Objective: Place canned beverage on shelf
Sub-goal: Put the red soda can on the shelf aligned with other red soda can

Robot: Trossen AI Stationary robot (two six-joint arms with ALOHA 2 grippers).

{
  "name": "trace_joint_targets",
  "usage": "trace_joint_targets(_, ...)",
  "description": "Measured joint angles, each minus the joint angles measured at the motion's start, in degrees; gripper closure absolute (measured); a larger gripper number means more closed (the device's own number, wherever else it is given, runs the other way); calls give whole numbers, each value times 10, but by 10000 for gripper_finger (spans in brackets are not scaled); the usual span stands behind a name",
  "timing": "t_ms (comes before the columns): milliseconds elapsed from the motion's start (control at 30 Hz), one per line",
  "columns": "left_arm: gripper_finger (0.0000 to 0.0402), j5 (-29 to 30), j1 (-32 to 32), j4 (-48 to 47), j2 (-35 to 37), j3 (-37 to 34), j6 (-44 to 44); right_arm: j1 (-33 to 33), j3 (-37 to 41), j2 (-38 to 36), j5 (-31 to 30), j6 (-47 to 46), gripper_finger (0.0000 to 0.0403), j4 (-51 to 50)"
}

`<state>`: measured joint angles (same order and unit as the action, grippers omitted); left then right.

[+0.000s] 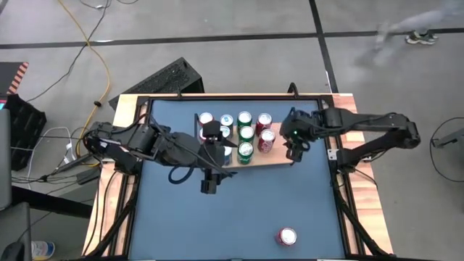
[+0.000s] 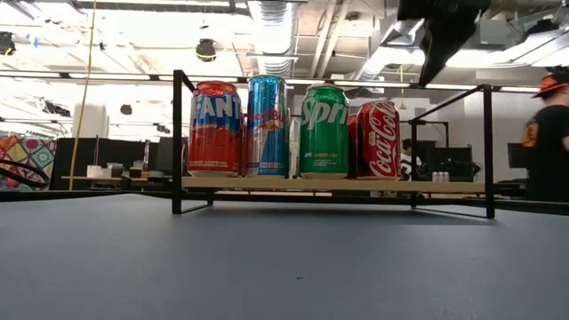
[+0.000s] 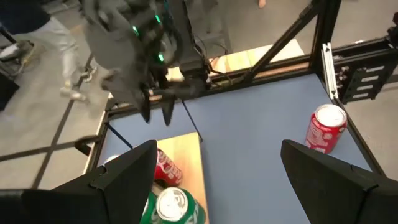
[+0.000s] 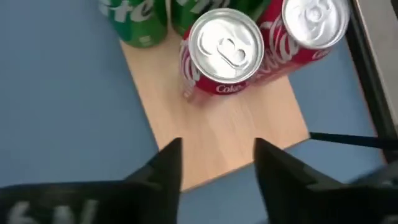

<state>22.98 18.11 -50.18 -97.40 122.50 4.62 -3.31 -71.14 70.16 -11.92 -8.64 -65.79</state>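
The shelf is a light-wood board with black wire end frames, standing at the table's far middle. Several cans stand upright on it, among them Fanta, Red Bull, Sprite and Coca-Cola. A loose red can stands upright on the blue tabletop near the front edge. My right gripper is open and empty above the shelf's bare right end, beside a Coke can. My left gripper is wide open and empty, raised over the shelf's near left part.
The black table frame runs along the far and side edges. Bare blue tabletop lies between the shelf and the loose can. A person stands in the room beyond the table at the right.
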Motion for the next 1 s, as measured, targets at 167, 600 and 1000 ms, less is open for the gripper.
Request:
trace_joint_targets(167, 72, 0, -5, 14, -1, 0, 6, 31, 79, -18, -1, -38, 299, 95)
trace_joint_targets(600, 72, 3, -7, 7, -3, 0, -20, 9, 90, 42, -2, 20, 395, 158)
trace_joint_targets(1000, 72, 2, -7, -2, -3, 0, -25, -14, 89, 52, 0, 48, 399, 189)
